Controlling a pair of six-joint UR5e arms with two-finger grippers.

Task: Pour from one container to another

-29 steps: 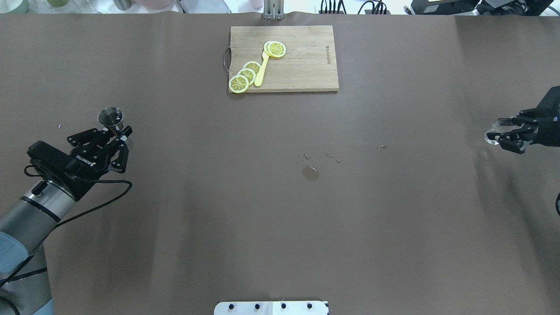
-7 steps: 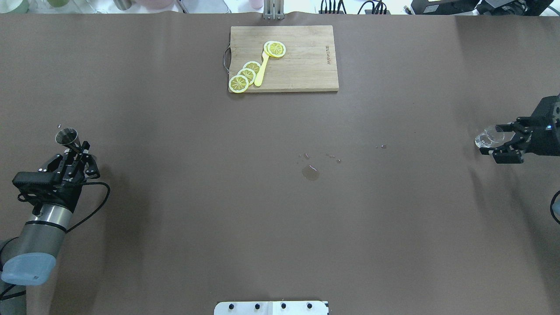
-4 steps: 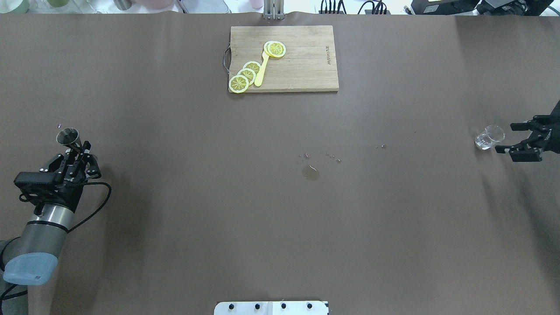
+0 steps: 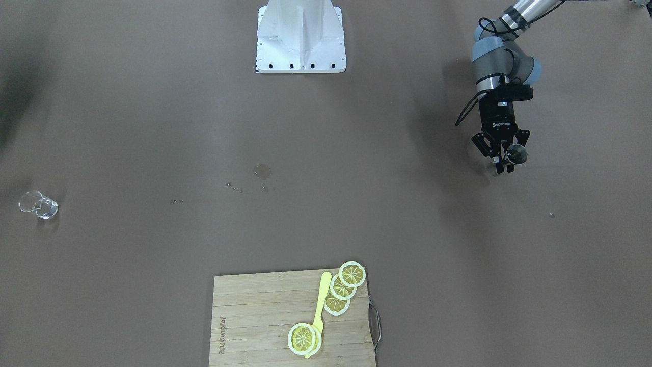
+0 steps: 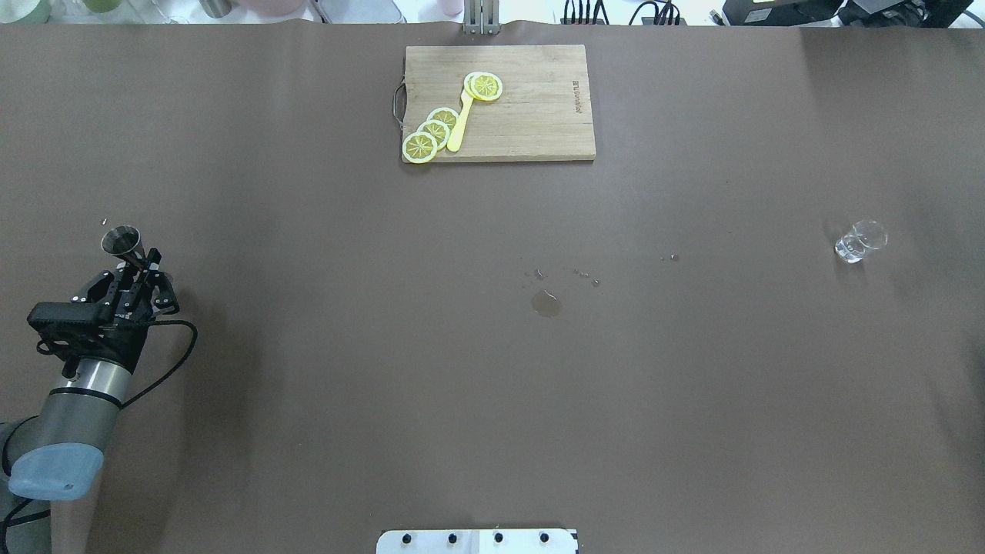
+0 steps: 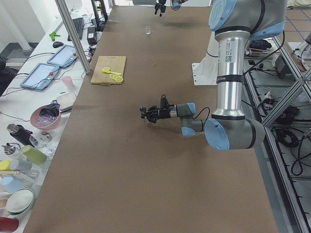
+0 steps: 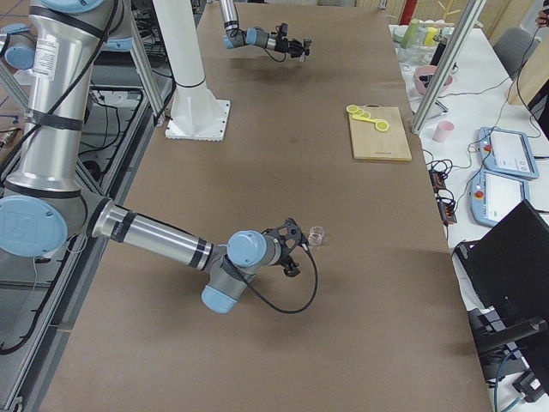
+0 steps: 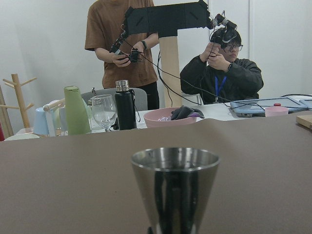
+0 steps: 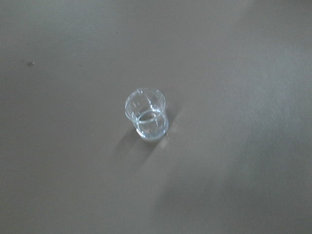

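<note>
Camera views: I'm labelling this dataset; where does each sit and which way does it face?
Front-facing: across the brown table, facing white robot base; left arm shows.
Overhead: above the table, looking down; left end effector grips steel conical jigger.
Exterior left: table's end, left arm nearest.
Exterior right: opposite end, right arm nearest.
Left wrist: behind the jigger, facing two people.
Right wrist: above the small clear glass; no body.
Shared: overhead and front-facing show the wooden cutting board.

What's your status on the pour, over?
Left gripper shut on steel jigger, table's left end. Right gripper beside glass, apart, state unreadable. Small puddle mid-table between them.
</note>
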